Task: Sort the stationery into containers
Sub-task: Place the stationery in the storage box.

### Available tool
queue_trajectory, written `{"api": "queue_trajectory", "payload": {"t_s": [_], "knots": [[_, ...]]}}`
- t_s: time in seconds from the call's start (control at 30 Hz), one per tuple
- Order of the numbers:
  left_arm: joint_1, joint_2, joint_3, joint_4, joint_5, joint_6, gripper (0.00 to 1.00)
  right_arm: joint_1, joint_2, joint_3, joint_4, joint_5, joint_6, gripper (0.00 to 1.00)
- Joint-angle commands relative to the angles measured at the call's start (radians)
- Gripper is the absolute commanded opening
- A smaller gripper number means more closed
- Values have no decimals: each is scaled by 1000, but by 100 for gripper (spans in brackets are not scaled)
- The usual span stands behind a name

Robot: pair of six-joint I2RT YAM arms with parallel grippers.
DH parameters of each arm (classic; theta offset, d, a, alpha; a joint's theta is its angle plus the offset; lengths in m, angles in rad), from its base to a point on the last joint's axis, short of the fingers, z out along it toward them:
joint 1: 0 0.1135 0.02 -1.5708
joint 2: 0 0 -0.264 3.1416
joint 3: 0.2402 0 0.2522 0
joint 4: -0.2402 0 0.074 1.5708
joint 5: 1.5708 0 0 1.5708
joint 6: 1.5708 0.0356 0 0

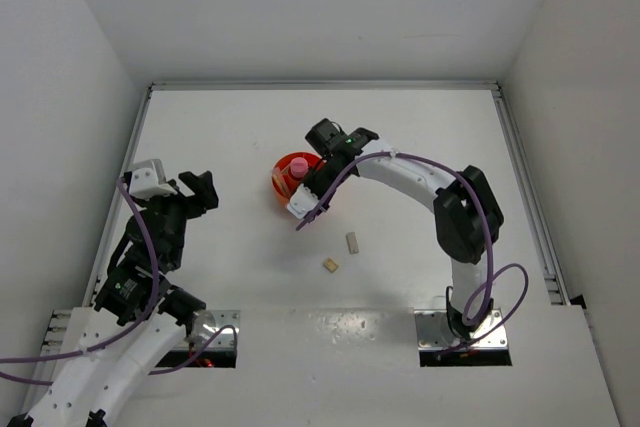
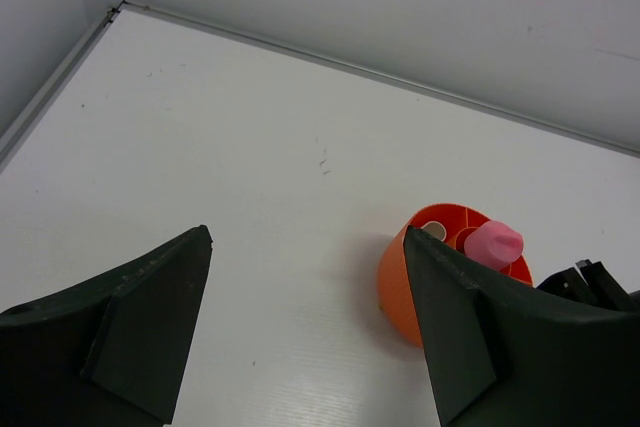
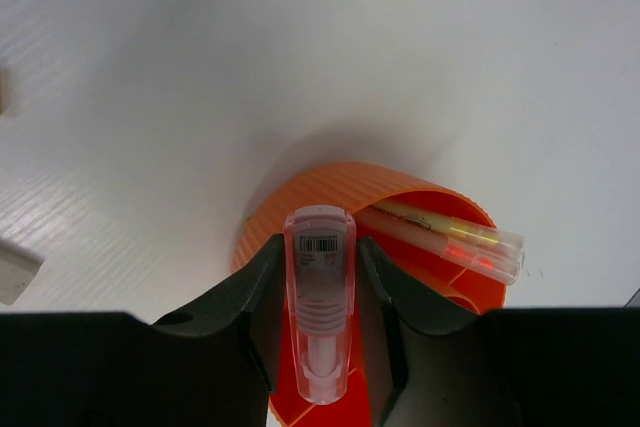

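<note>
The container is a round orange tub (image 1: 280, 185) at mid-table, with a chunky pink capsule (image 1: 297, 165) standing in its middle. My right gripper (image 1: 308, 192) hangs over the tub's near rim, shut on a pale pink translucent stick (image 3: 320, 297) with a barcode label. Both fingers press its sides above the tub (image 3: 330, 192). Two thin sticks (image 3: 450, 237), one yellow and one pink, lean inside the tub. Two small beige blocks (image 1: 352, 242) (image 1: 330, 264) lie on the table near the tub. My left gripper (image 1: 205, 190) is open and empty, well left of the tub (image 2: 395, 282).
In the left wrist view the pink capsule (image 2: 495, 244) rises above the rim, with part of the right gripper's black body (image 2: 585, 282) beside it. A pale block (image 3: 15, 272) lies at the left edge of the right wrist view. White walls enclose the table.
</note>
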Motion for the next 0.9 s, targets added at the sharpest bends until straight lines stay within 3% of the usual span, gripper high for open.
{"api": "queue_trajectory", "payload": {"t_s": [0.0, 0.7, 0.77, 0.87], "knots": [[9, 5, 3, 33, 8, 6, 83, -6, -5, 31, 11, -47, -23, 33], [9, 5, 3, 33, 8, 6, 83, -53, -32, -6, 49, -31, -23, 37], [9, 5, 3, 33, 8, 6, 83, -53, -46, 7, 37, -58, -9, 32], [9, 5, 3, 33, 8, 6, 83, -53, -98, 37, 46, -97, 137, 13]]}}
